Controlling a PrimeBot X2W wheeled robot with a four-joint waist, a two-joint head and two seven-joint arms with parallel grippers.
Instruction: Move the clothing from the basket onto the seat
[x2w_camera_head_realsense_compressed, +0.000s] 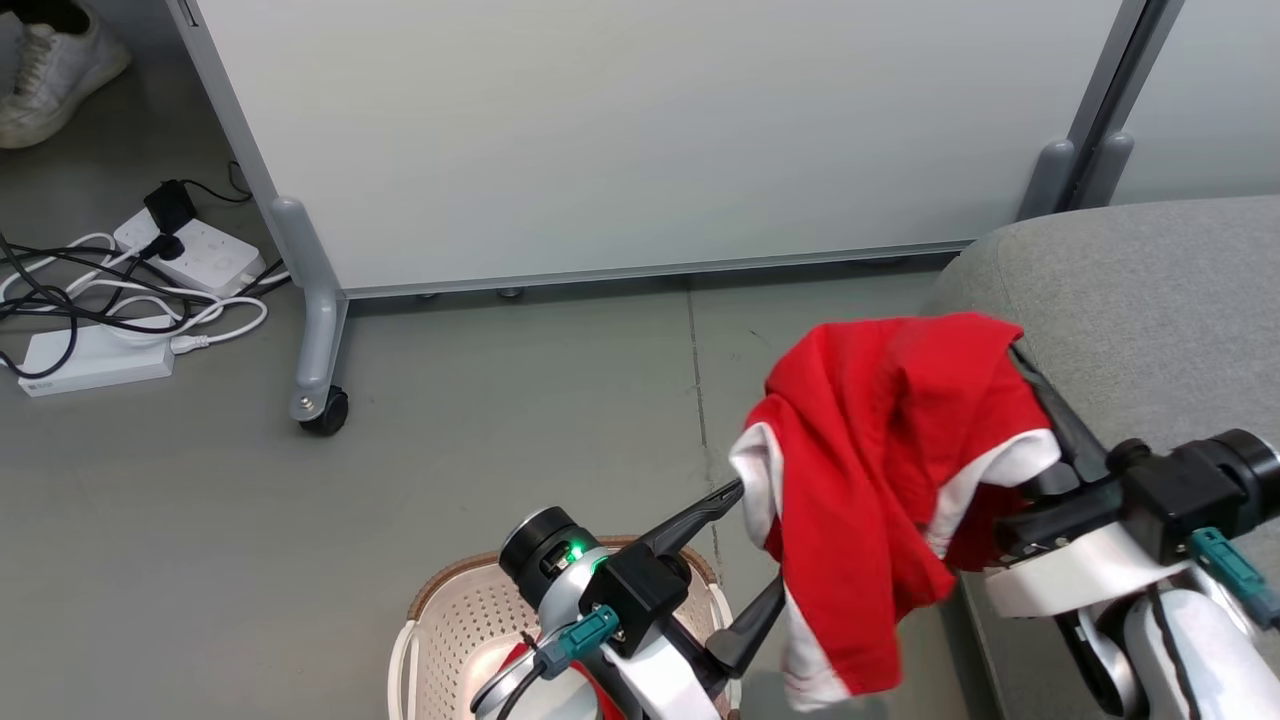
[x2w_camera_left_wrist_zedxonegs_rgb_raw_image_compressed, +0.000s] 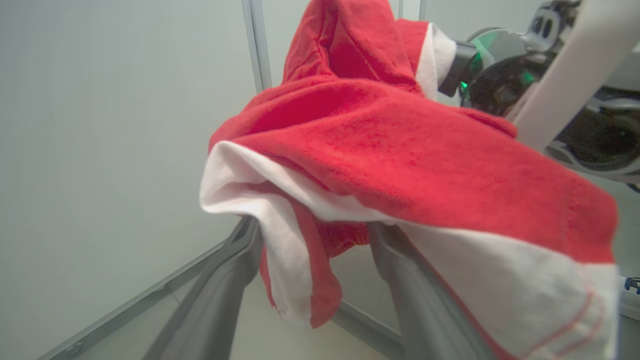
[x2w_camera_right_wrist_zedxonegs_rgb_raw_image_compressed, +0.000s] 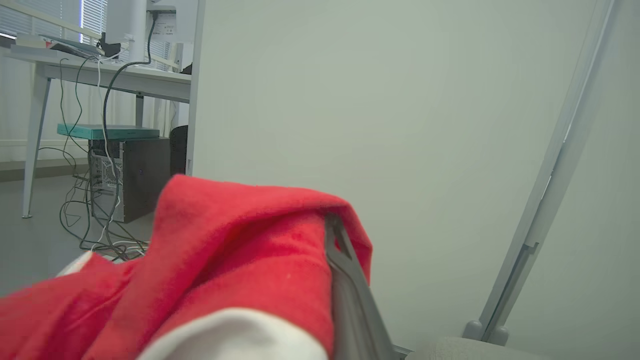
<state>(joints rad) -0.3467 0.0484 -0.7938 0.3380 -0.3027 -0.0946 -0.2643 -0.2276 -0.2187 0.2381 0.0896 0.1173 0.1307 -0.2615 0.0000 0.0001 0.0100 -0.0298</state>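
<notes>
- Down at the left, we see the perforated cream plastic basket (x2w_camera_head_realsense_compressed: 450, 625) with its woven brown rim.
- We find the left gripper (x2w_camera_head_realsense_compressed: 757, 548) splayed wide, gripping nothing.
- Soft red clothing (x2w_camera_head_realsense_compressed: 880, 470), white-hemmed, hangs in crumpled folds.
- Our right gripper (x2w_camera_head_realsense_compressed: 1045, 395) pinches it in the air, just beside the rounded grey fabric seat (x2w_camera_head_realsense_compressed: 1150, 300).
</notes>
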